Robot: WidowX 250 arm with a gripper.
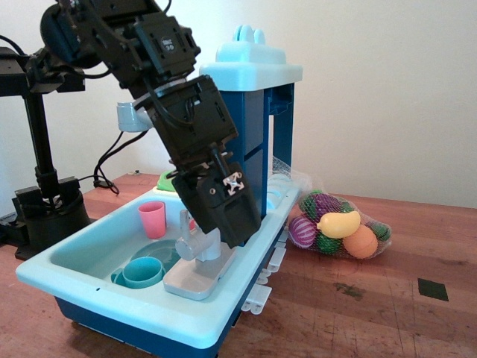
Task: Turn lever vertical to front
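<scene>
The black blocky robot gripper hangs low over the toy sink, its body sloping down from the upper left and covering the tall curved spout of the grey plastic toy faucet; its fingers are hidden behind its own housing, so whether they are parted or closed, and whether they hold anything, cannot be told from this view. Just to the lower left of the gripper, the short thin light-grey plastic stub lever projects upward from the faucet's cylindrical base, seemingly close to the gripper's tip, though contact cannot be confirmed. Below the gripper sits the faucet's flat grey base plate, resting on the rim of the light-blue plastic sink basin; farther left in the basin stand a small pink plastic cup and a teal round cup. Well to the right of the gripper lies a net bag of colourful plastic fruit on the brown wooden table. To do this step well, the gripper probably needs to meet the lever near its free end and push or sweep it in an arc toward the front of the sink, keeping force light so the faucet base does not lift off the rim
</scene>
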